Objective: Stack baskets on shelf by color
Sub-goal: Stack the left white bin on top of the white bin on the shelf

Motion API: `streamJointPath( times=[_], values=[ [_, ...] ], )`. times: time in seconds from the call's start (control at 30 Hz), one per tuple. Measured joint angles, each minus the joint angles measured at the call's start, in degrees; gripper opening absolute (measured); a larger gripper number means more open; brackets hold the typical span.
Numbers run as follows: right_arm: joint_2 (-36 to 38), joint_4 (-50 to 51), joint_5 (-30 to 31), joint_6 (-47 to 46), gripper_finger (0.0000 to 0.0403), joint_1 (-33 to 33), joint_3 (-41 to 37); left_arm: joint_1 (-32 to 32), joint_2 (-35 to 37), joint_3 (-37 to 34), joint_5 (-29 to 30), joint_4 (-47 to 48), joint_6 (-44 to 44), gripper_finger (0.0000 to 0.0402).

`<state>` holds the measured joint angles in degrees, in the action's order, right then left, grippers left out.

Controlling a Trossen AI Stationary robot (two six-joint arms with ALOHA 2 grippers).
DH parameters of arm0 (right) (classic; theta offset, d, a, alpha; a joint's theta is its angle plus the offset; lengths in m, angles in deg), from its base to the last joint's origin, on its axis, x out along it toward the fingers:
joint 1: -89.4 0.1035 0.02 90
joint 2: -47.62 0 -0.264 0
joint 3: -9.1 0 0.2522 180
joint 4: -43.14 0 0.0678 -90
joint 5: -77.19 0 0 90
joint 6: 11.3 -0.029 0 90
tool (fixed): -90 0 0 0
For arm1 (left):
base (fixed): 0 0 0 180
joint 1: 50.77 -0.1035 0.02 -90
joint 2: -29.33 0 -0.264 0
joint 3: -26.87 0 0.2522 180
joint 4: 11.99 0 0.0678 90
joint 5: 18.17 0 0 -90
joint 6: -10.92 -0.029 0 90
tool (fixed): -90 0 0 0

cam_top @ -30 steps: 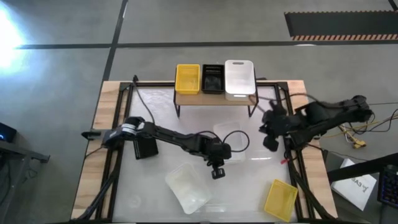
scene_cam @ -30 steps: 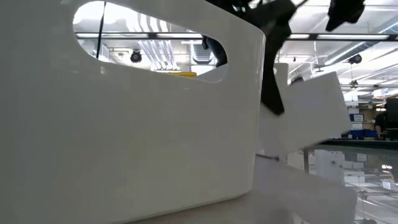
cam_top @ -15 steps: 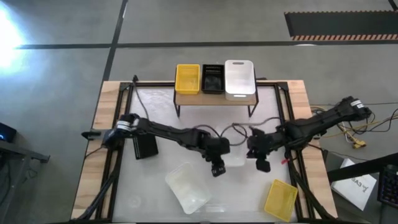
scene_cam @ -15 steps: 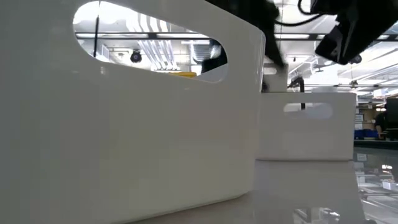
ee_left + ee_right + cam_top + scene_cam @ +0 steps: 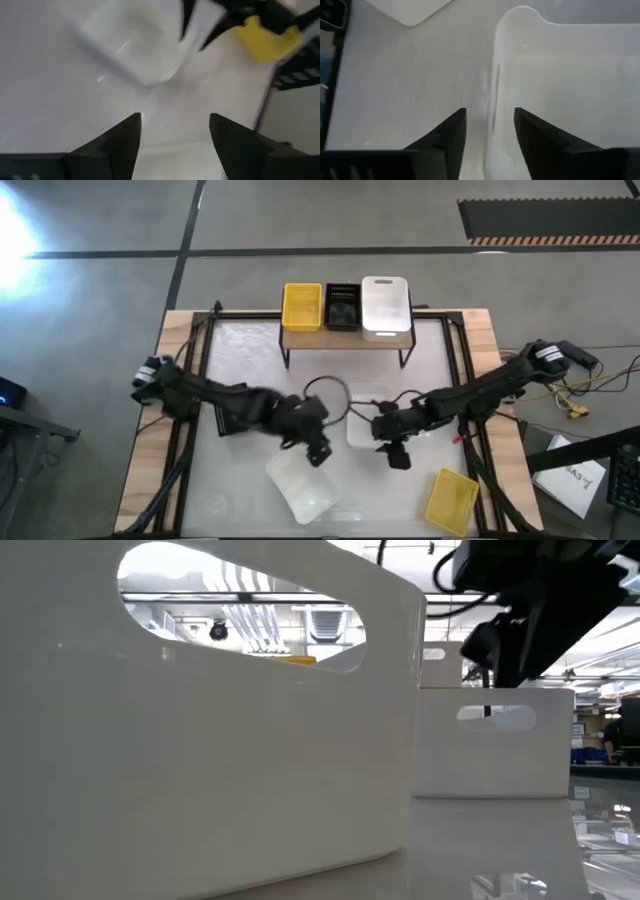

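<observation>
Meanwhile the left gripper (image 5: pixel 318 450), open, had withdrawn from the translucent white rounded plastic basket (image 5: pixel 364 425) at the table's centre; the right gripper (image 5: pixel 392 448), open, straddled its wall, taking over.

The shelf (image 5: pixel 345 337) apparently carries yellow, black and white baskets (image 5: pixel 345 306).

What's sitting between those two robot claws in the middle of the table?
In the high view, a translucent white basket lies between the left gripper and the right gripper, whose open jaws straddle its wall.
</observation>
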<state>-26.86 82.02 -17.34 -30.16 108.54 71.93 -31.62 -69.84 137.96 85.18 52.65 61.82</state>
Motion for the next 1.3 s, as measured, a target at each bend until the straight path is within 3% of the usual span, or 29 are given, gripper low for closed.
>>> streamJointPath(
  times=[0.13,0.27,0.47,0.6,0.67,0.93,1.1,1.2,1.3],
  values=[
    [-6.66,0.2,1.54,0.56,0.0171,0.02,3.51,4.53,3.51,-5.83,5.75,1.87,7.31,0.0219],
    [-13.35,1.03,5.33,-0.32,0.0157,0.0,7.42,7.1,5.44,-13.41,7.75,1.92,13.87,0.0219],
    [-22.96,5.53,7.54,-0.6,0.0084,0.0,14.5,8.74,6.79,-21.51,8.57,0.79,17.77,0.0219],
    [-27.27,13.71,7.57,-0.56,0.0021,0.14,20.86,8.78,7.69,-23.7,8.72,0.92,16.12,0.0219],
    [-27.99,19.19,7.56,-0.53,0.0014,0.34,24.7,8.78,9.04,-24.32,9.74,0.53,14.03,0.0219],
    [-21.18,37.79,7.37,1.73,0.0009,1.33,43.26,8.75,16.77,-27.0,15.58,0.77,6.8,0.0219],
    [-13.83,41.75,8.56,2.76,0.0009,1.09,54.09,8.73,21.22,-26.9,20.09,0.32,1.69,0.0219],
    [-10.23,42.1,16.3,6.2,0.0009,1.14,59.92,8.71,23.21,-26.85,21.53,-0.36,-1.85,0.0219],
    [-7.94,41.99,28.69,14.11,0.0009,0.81,64.79,8.71,24.38,-26.85,21.85,-1.47,-4.61,0.0219]
  ],
)
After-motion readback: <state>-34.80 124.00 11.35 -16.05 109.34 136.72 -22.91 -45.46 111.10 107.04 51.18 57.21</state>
